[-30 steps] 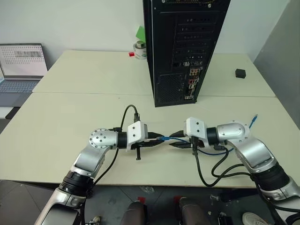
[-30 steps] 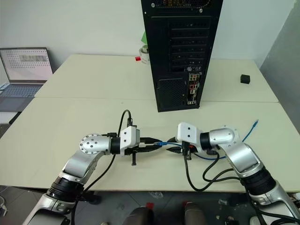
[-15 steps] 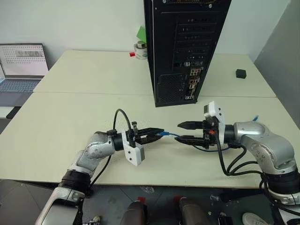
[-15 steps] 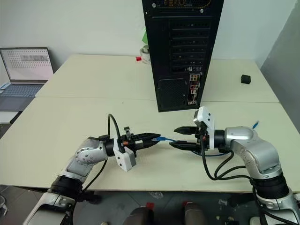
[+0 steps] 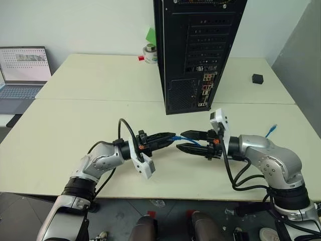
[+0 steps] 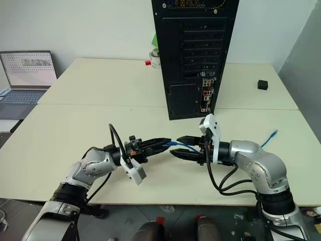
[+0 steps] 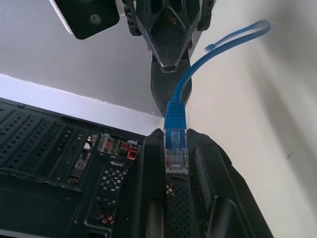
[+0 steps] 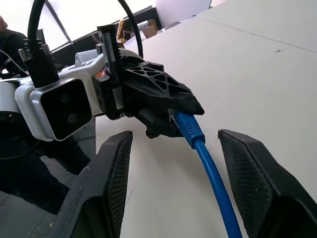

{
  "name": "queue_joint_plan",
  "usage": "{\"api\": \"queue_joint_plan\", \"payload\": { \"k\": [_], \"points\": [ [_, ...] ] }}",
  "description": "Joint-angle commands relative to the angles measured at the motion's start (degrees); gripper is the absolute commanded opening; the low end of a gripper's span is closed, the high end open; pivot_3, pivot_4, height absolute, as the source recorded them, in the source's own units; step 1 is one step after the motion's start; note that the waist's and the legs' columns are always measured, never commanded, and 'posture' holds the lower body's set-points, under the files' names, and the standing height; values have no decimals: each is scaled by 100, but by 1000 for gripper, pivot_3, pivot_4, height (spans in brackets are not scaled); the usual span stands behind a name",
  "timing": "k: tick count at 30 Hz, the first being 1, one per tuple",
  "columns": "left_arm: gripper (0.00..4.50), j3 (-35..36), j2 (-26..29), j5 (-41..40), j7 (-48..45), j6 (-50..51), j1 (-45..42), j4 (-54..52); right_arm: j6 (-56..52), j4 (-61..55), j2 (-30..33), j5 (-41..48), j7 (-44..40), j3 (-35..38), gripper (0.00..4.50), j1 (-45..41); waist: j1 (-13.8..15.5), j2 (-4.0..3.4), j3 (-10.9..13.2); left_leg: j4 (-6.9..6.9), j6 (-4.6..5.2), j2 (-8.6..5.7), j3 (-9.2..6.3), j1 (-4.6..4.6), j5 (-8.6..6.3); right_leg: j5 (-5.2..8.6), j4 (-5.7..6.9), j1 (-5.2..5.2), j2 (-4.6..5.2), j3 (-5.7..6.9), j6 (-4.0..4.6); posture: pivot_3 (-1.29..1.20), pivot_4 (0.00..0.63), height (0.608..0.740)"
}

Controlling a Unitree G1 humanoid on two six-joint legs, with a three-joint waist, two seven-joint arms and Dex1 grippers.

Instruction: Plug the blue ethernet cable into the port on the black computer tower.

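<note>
The blue ethernet cable [image 5: 193, 143] hangs above the table between my two grippers. My left gripper [image 5: 171, 137] is shut on the cable's clear plug [image 7: 176, 151], pointing right. My right gripper [image 5: 181, 141] faces it, open, one finger above the other, with the cable running loose between the fingers [image 8: 111, 183]. The cable's far end [image 5: 271, 129] lies on the table at the right. The black computer tower [image 5: 195, 50] stands upright behind the grippers. Its strip of coloured connectors, where the port [image 5: 204, 90] is, faces me.
A laptop [image 5: 22, 70] sits at the far left. A roll of tape [image 5: 149, 54] stands left of the tower and a small black cube [image 5: 257, 78] lies to its right. A seam [image 5: 100, 99] joins the two tables. The table's front edge [image 5: 200, 198] runs just under both arms.
Both wrists have rolled: the left gripper's white camera block now hangs below it, the right's stands on top. The right gripper's fingers opened wider and rose a little.
</note>
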State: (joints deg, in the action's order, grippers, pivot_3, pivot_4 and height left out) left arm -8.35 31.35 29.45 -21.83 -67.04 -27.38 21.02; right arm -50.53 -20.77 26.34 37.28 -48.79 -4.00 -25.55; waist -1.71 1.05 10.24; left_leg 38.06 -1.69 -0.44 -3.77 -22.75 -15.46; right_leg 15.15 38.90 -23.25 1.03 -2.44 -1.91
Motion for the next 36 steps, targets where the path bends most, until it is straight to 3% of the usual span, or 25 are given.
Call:
{"api": "queue_joint_plan", "payload": {
  "k": [1, 12, 19, 21, 26, 30, 32, 36],
  "points": [
    [298, -43, 95, -4, 231, -85, -65, -102, 95, 6, -93, 107, 25, -33, 2423, -167, 0, 0, 0, 0, 0, 0, 0, 0, 0, 0, 0, 0, 0, 0, 0, 0, 150, 740],
    [298, -169, 142, -10, 406, -36, -7, -255, 105, 28, -155, 138, 77, -79, 0, -198, 2, 0, 0, 0, 0, 0, -1, -1, 0, 0, 0, 0, 0, 1, 0, 0, 150, 740],
    [298, -333, 143, -157, 327, 34, 33, -255, 89, 74, -161, 124, 86, -101, 0, -222, 2, 0, 0, 0, 0, -1, -1, -1, 0, 0, 0, 0, 0, 1, 0, 0, 150, 740],
    [999, -385, 145, -322, 270, 172, 36, -257, 89, 88, -145, 110, 77, -117, 0, -227, 2, 0, 0, 0, 0, -1, -1, -1, 0, 0, 0, 0, 0, 1, 0, 0, 150, 740],
    [1931, -627, 192, -959, -194, 789, 48, -238, 124, 108, -91, 59, 91, -130, 0, -233, 1, 0, 0, 0, 0, -1, -2, -1, 0, 0, 1, 0, -1, 2, 0, 0, 150, 740],
    [2697, -516, 114, -2148, -788, 2178, 196, -615, 268, 84, -43, -81, 258, -15, 0, -202, -7, 0, 0, 0, 0, 0, -3, -1, 0, 0, 1, 0, -2, 2, 0, 0, 150, 740],
    [3182, -463, 123, -2921, -1234, 3333, 350, -1128, 487, 79, 67, -340, 495, 114, 0, -171, -13, 0, 0, 0, 0, 0, -3, -1, 0, 0, 1, -1, -2, 2, 0, 0, 150, 740],
    [3452, -188, 106, -4414, -1583, 5964, 513, -2365, 844, 2, 94, -742, 1149, 457, 0, -41, -15, 0, 0, 1, 0, 0, -7, -6, 0, 1, 0, -1, -2, 4, -1, 0, 150, 740]
  ]
}}
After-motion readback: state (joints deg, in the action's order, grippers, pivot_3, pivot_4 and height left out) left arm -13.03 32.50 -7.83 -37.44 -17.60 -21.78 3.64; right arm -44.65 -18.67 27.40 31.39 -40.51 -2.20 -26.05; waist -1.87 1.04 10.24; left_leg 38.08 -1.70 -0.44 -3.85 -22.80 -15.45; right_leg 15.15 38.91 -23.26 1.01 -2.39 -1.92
